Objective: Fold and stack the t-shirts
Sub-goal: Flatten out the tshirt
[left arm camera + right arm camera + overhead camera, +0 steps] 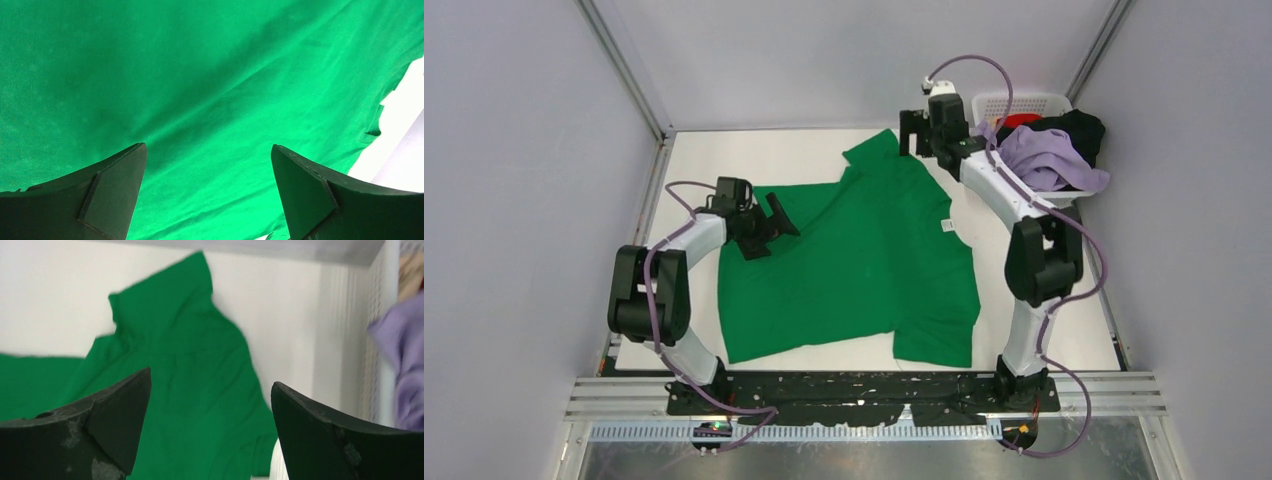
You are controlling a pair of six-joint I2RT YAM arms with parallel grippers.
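Green t-shirt (pixel 854 260) lies spread in the middle of the desk (pixel 724 160), no fold made yet.
Left fingers (pixel 110 195) hover wide open and empty over its left side, while right fingers (pixel 320 430), equally wide and empty, hang above the far sleeve. Next up, likely: grip an edge and fold across.

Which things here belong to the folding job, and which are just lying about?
Job: green t-shirt, lavender shirt, black shirt, red shirt.
Just there: white basket holding the three, table.
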